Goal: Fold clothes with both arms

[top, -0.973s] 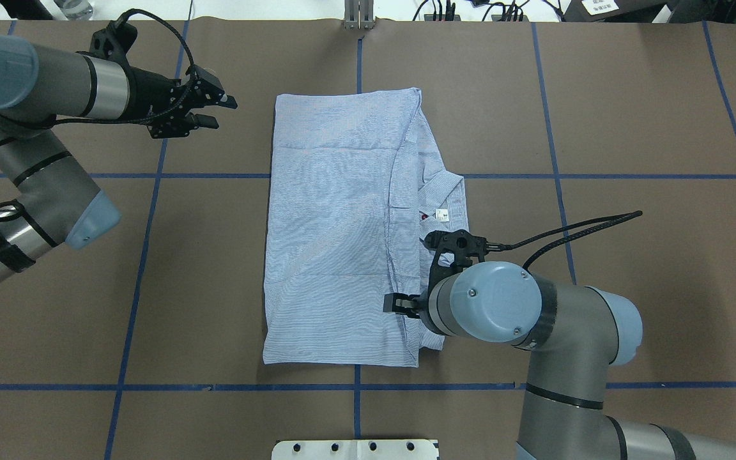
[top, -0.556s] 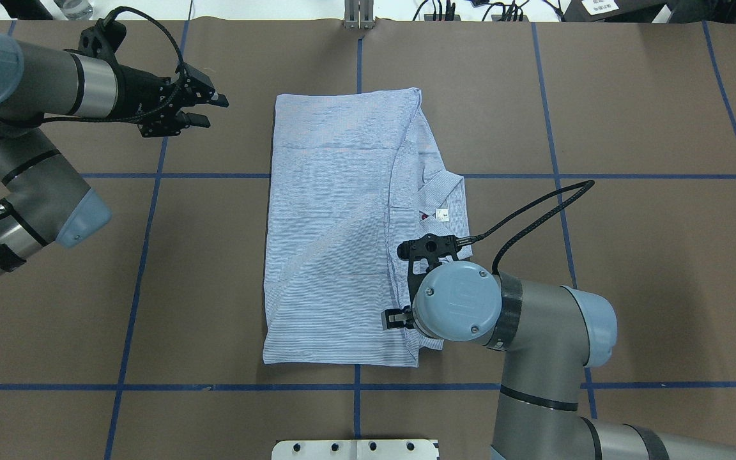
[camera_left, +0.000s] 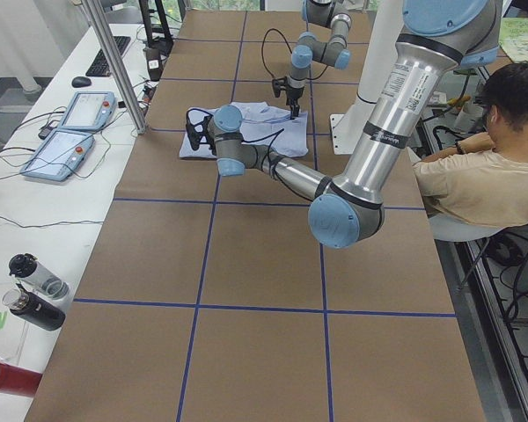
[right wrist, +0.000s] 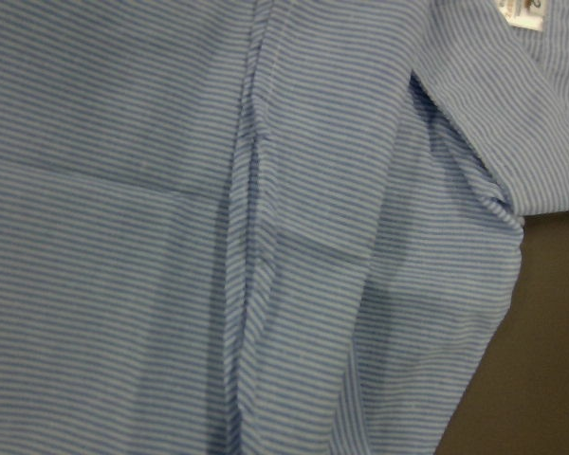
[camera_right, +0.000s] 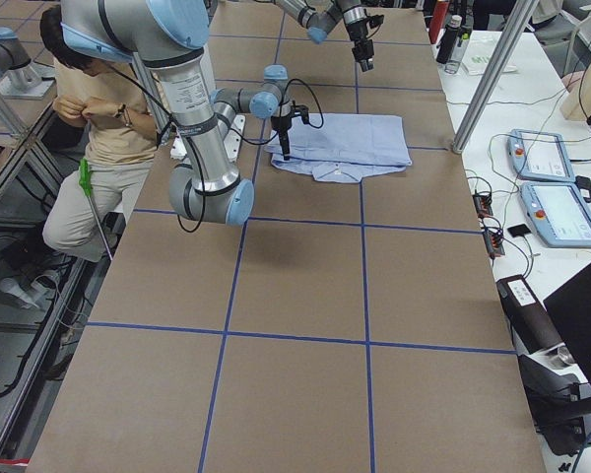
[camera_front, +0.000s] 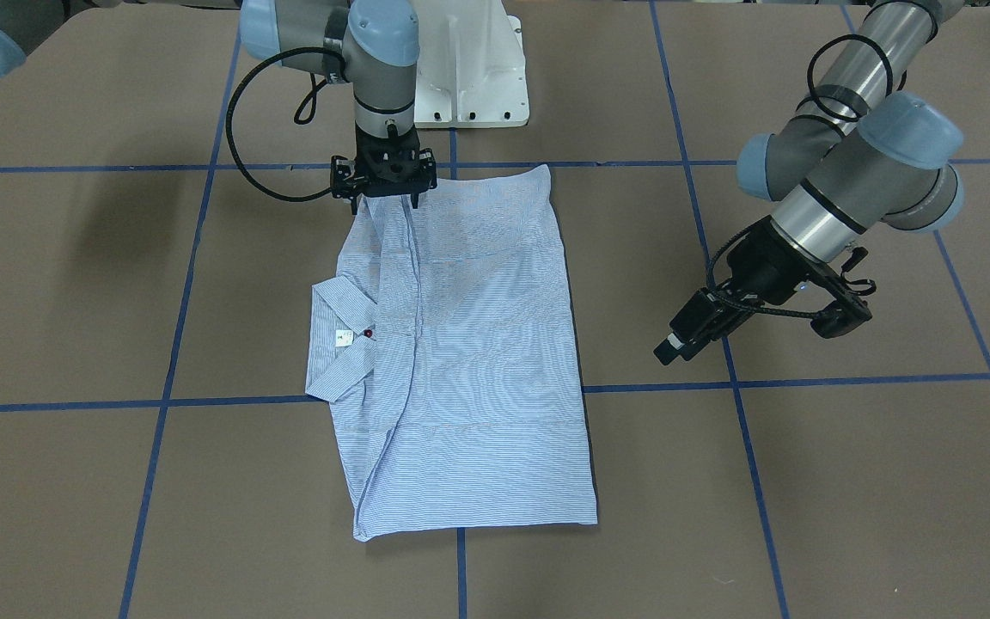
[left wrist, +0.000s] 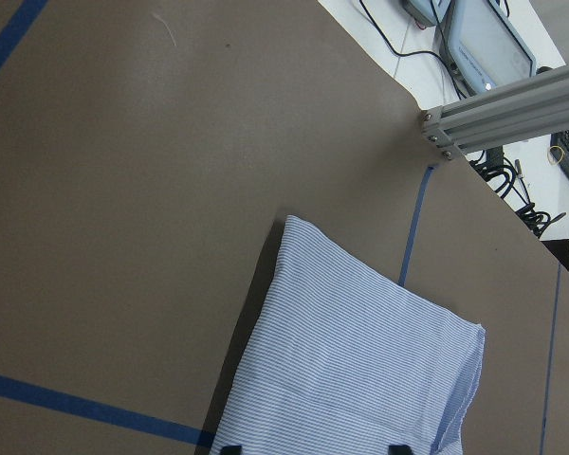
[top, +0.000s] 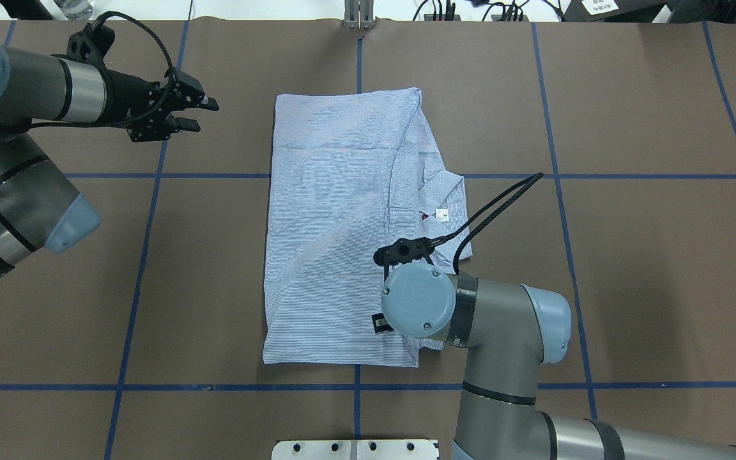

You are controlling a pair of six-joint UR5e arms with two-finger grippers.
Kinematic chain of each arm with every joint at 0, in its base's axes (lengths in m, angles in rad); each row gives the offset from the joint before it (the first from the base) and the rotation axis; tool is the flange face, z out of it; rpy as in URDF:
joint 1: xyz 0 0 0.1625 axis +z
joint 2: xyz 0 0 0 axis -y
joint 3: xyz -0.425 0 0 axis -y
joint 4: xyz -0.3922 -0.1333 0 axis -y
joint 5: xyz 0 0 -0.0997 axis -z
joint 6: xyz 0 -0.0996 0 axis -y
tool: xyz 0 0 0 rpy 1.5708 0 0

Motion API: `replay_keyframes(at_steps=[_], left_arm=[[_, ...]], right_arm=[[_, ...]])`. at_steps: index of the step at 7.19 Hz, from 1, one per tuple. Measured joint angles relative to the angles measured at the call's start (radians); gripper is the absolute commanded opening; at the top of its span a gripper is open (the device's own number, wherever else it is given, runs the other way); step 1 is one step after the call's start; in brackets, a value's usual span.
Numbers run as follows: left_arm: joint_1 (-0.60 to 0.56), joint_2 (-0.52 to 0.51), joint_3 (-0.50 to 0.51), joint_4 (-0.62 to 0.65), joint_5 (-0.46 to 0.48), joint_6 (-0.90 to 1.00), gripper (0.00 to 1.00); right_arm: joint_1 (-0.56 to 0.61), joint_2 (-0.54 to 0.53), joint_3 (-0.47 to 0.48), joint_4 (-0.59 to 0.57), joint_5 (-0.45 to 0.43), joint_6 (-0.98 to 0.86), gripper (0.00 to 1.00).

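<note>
The clothes are one blue-and-white striped shirt (top: 336, 223), folded into a tall rectangle flat on the brown table (top: 630, 268). Its collar and white neck label (top: 443, 215) poke out on the right. My right gripper (camera_front: 390, 205) points straight down at the shirt's (camera_front: 478, 344) edge nearest the robot, over the long fold seam, jaws open. The right wrist view holds striped cloth (right wrist: 171, 237), the seam, a bit of the label and a patch of table. My left gripper (top: 205, 114) hovers open and empty to the left of the shirt's far corner, well clear of the cloth. The left wrist view shows that corner (left wrist: 360, 370).
The white pedestal base (camera_front: 469, 69) stands just behind the shirt's near edge. An aluminium post (left wrist: 512, 104) rises at the table's far edge. A seated person (camera_left: 475, 167) is beside the robot. Two teach pendants (camera_left: 70, 123) lie on the side bench.
The right gripper has turned and lowered slightly, staying in place over the shirt's seam. The left arm has drawn back leftward from the shirt. The shirt has not moved.
</note>
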Motion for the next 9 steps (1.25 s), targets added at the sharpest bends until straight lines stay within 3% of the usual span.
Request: replay_keyframes(at_steps=[3,7,9], left_arm=[[0.000,0.005,0.000,0.000,0.000,0.000,0.61],[-0.001,0.006,-0.003,0.000,0.000,0.000,0.61],[-0.002,0.006,-0.009,0.000,0.000,0.000,0.61]], right_arm=[[0.017,-0.022,0.016,-0.071,-0.003,-0.099,1.00],[0.060,-0.194,0.182,-0.095,0.004,-0.201,1.00],[0.077,-0.172,0.188,-0.097,0.008,-0.199,1.00]])
